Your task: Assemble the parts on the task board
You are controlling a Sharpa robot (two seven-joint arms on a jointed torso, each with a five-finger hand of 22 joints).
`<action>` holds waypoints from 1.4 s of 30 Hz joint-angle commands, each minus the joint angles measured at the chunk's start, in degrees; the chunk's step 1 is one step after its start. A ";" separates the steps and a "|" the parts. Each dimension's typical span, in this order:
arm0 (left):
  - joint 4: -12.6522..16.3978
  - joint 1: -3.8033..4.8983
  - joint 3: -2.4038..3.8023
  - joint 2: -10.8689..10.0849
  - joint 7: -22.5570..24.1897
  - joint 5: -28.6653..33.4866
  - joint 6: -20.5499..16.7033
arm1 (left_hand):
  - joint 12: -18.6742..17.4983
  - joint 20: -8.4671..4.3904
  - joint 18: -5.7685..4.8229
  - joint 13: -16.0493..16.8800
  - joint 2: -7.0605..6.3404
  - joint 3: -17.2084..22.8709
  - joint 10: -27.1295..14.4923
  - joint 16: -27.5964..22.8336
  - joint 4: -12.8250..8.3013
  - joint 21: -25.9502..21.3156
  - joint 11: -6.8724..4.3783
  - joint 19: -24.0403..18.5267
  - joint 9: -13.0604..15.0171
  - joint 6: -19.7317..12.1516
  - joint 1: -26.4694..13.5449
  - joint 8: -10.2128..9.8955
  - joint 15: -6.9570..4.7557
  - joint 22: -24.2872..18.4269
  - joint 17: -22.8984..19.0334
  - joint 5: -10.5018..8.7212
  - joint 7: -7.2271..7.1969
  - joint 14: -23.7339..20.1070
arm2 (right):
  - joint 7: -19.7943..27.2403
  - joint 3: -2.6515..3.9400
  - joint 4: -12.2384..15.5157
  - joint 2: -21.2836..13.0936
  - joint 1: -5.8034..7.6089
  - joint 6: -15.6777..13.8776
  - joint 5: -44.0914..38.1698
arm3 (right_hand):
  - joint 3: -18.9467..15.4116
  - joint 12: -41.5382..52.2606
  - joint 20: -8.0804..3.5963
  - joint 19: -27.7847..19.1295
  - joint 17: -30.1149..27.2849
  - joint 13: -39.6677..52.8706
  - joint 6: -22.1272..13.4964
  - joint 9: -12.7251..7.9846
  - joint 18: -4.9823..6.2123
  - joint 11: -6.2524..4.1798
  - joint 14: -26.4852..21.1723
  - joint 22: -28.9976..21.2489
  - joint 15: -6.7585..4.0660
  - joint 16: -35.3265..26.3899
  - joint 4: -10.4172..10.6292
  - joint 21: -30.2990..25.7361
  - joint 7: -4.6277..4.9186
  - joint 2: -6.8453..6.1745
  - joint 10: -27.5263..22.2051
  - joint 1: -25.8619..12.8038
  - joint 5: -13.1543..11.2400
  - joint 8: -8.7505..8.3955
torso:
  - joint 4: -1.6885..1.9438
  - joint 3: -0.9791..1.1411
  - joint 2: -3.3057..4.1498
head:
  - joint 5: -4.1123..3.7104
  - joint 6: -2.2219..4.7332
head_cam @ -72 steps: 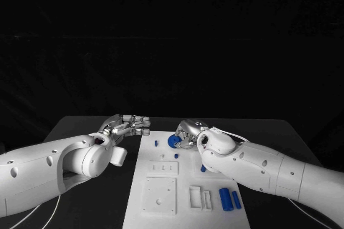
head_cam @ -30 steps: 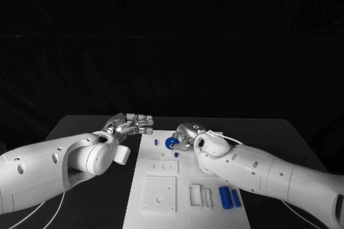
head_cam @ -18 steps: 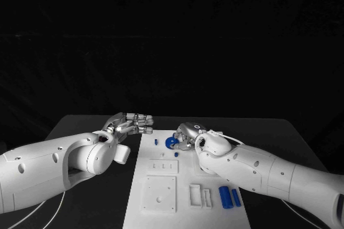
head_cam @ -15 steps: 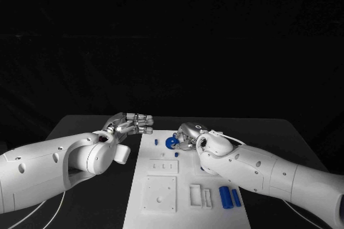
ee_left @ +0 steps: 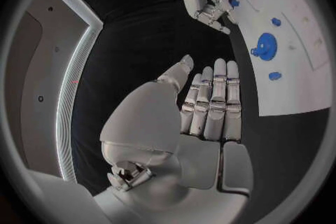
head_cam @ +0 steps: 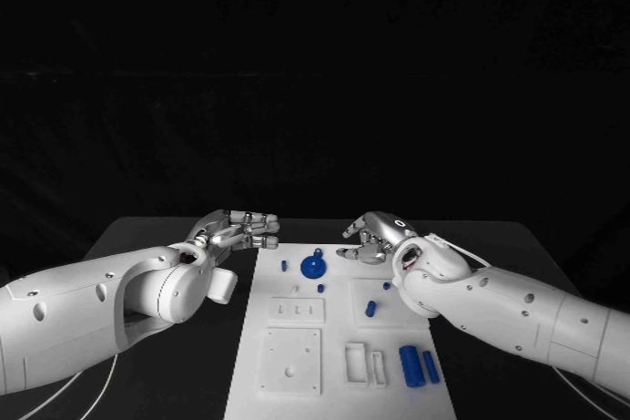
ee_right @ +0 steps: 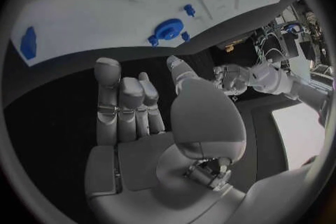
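Black table (head_cam: 157,230), dark backdrop. Right hand (head_cam: 374,235) has let go of the blue gear (head_cam: 314,266) and drawn back, fingers spread, empty. Gear now sits on task board (head_cam: 344,384)'s far end, likely seated. Left hand (head_cam: 237,230) hovers beside the board, fingers loosely curled, holding nothing.

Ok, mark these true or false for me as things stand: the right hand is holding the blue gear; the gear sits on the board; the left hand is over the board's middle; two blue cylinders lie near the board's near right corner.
1. The right hand holds the blue gear. False: its fingers are apart and empty, and the hand is off to the gear's right.
2. The blue gear sits on the task board. True.
3. The left hand is over the board's middle. False: it is beside the board's far left corner, holding nothing.
4. Two blue cylinders lie side by side near the board's near right corner. True.
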 commanded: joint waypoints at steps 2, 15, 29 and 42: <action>0.03 0.15 0.04 -0.11 0.89 -0.08 0.09 | -0.10 0.03 -0.34 0.08 -0.08 -0.26 -0.23 0.26 0.03 0.03 -0.04 -0.14 0.07 -0.35 0.16 -0.06 0.22 -0.05 -0.01 0.19 0.05 -0.15 | 13.09 1.30 1.14 -3.70 -0.01 0.32 9.86 | 1.70 0.16 0.45 2.65 -0.10 0.02 0.72 -0.06 0.45 0.13 -0.13 0.31 0.25 -0.23 -3.59 0.43 0.07 1.84 -0.39 2.19 3.33 -0.14 | -0.85 0.38 -0.31 | 0.08 0.12; -0.34 -0.01 0.03 -0.65 2.27 0.17 -0.39 | -0.11 -0.20 -0.34 0.08 0.08 0.34 0.31 0.24 -0.72 1.21 -0.20 -0.58 0.07 -0.08 0.28 -0.05 0.05 0.50 -0.02 0.68 -0.01 0.24 | 24.31 3.53 -3.78 -9.83 -0.27 9.96 18.05 | -2.72 -1.22 0.47 2.45 -0.38 -1.14 0.03 -0.06 -0.09 0.33 -0.19 1.65 0.37 -1.65 -15.01 -1.05 0.45 4.73 -1.50 2.18 6.43 -0.12 | -1.67 1.38 -0.70 | 0.11 -0.27; -0.67 -0.33 0.01 -0.84 2.19 0.20 0.52 | -0.11 -0.14 -0.36 0.08 0.04 0.34 0.27 0.18 -0.82 1.34 -0.19 -0.79 0.07 -0.11 0.14 -0.06 0.08 0.52 -0.02 0.48 -0.01 0.16 | 25.24 3.61 -10.70 -9.16 -2.95 13.58 20.69 | -9.72 -3.04 0.91 2.18 -1.64 -2.88 -7.91 -0.30 0.22 0.82 -0.98 2.07 0.79 -3.51 -14.53 -4.81 1.01 4.97 -3.56 5.27 6.21 -0.37 | -1.60 2.29 -0.37 | -0.09 -0.61; -0.91 -0.49 0.01 -0.78 2.05 0.15 0.93 | -0.11 -0.12 -0.34 0.08 0.09 0.31 0.19 0.14 -0.94 1.44 -0.15 -0.88 0.07 -0.17 0.20 -0.06 0.11 0.51 -0.01 0.42 0.01 0.12 | 25.54 3.60 -16.65 -5.99 -4.22 14.24 19.90 | -9.69 -2.77 0.80 2.47 -1.19 -2.97 -10.52 -0.40 0.18 0.69 -0.86 3.03 0.70 -3.21 -13.06 -5.04 0.96 4.41 -3.60 6.20 5.53 -0.46 | -1.51 2.44 -0.22 | -0.46 -0.89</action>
